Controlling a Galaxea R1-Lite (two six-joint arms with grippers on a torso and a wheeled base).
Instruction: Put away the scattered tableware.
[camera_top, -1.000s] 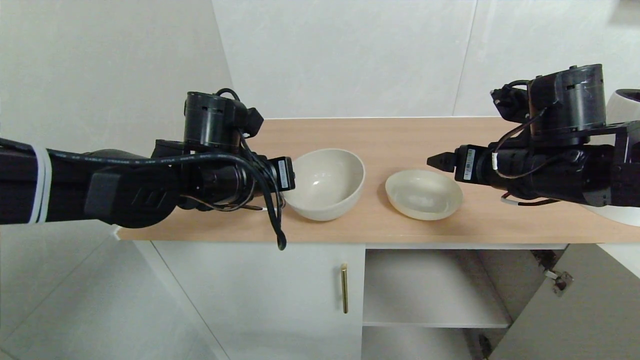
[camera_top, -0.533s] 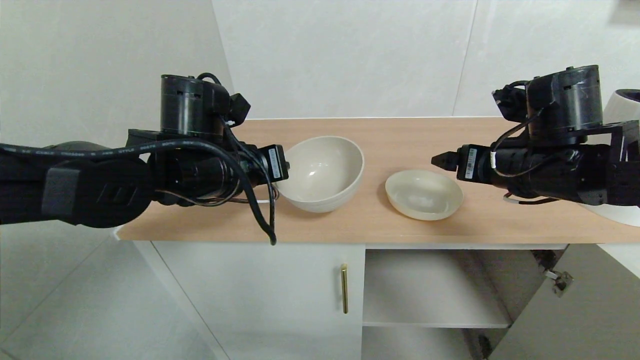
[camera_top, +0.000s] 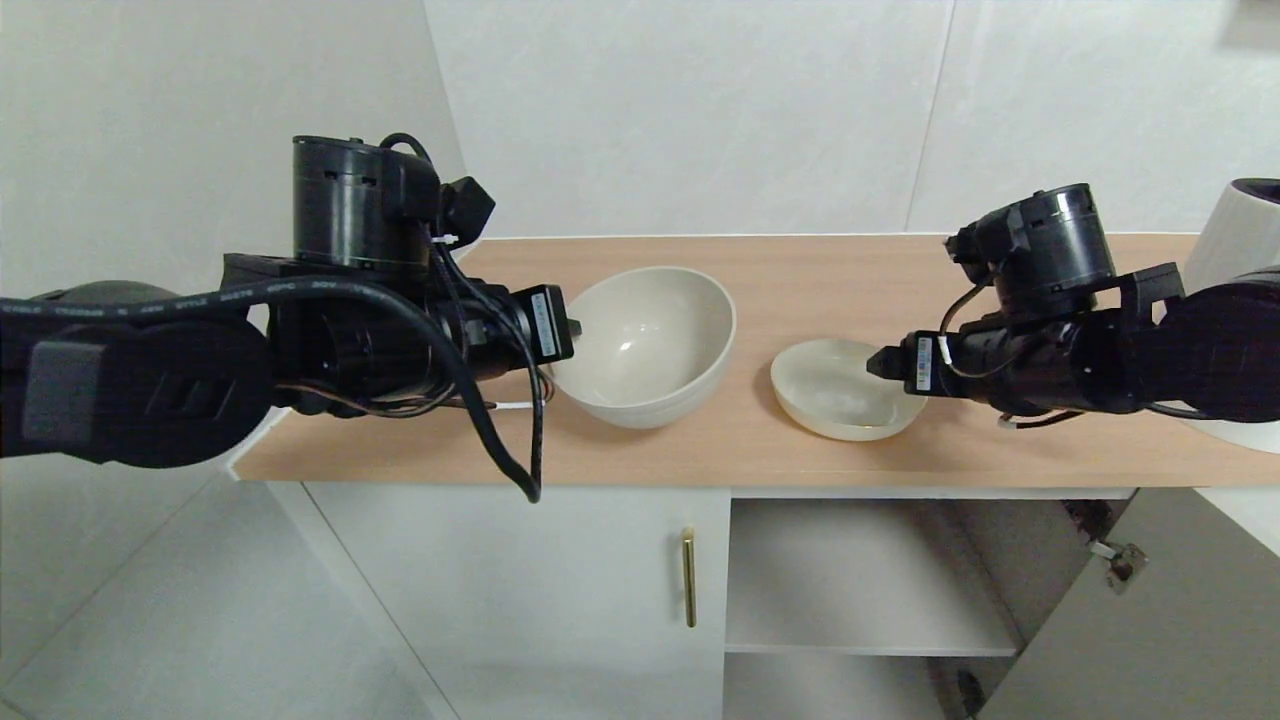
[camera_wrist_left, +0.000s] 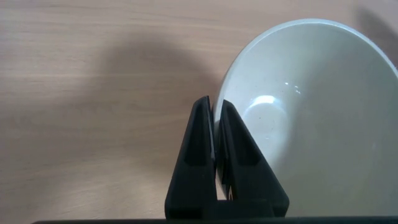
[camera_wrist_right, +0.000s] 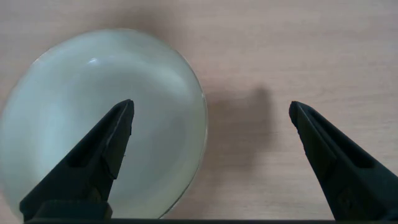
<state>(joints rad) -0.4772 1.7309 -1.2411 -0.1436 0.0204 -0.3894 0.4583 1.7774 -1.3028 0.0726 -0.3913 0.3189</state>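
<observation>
Near the front edge of the light wooden bench (camera_top: 780, 280), the shallow translucent pale dish (camera_top: 840, 395) lay where it had been. The right gripper (camera_wrist_right: 210, 106), spread wide, had dropped to its right rim. Farther left, the left gripper (camera_wrist_left: 215, 107), clamped on the rim of the deep cream ceramic bowl (camera_top: 655, 340), had raised it slightly.

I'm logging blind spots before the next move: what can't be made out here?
- Head view: white object at the right edge, cut off by the frame and the right arm; unidentifiable.
- Head view: underside of the deep bowl, hidden by its own wall; contact with the counter unclear.
- Right wrist view: part of the shallow dish, covered by a jaw of the right gripper.
- Head view: contents behind the closed door.
</observation>
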